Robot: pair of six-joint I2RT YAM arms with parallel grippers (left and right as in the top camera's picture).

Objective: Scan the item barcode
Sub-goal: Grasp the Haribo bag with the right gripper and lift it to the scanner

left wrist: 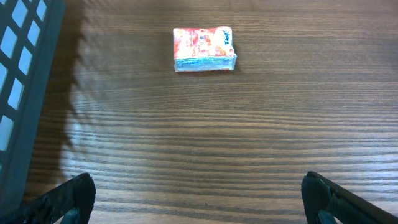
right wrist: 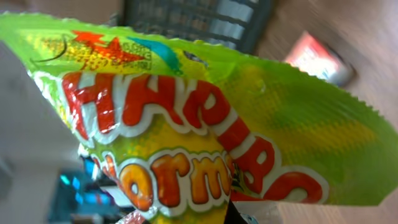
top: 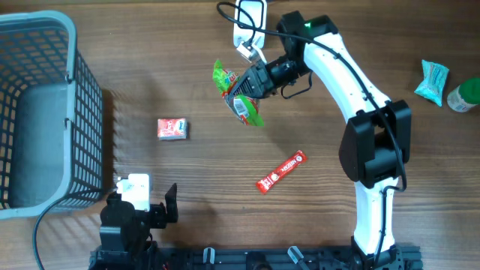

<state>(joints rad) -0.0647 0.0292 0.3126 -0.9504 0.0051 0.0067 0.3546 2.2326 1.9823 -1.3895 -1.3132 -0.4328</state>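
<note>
my right gripper (top: 253, 79) clenched on the green candy bag (top: 240, 97), just beside the white scanner (top: 251, 16). left gripper (left wrist: 199, 196) spread wide, empty. i should tilt the bag so its barcode faces the scanner, flat and steady, no crumpling.

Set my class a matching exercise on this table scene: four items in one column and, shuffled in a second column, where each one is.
Items
1. green candy bag
2. red stick packet
3. grey basket
4. teal packet

Places
A. at the left edge of the table
B. near the table's right edge
C. clamped in the right gripper
D. lying flat on the table, near the middle

Pairs: 1-C, 2-D, 3-A, 4-B
</note>
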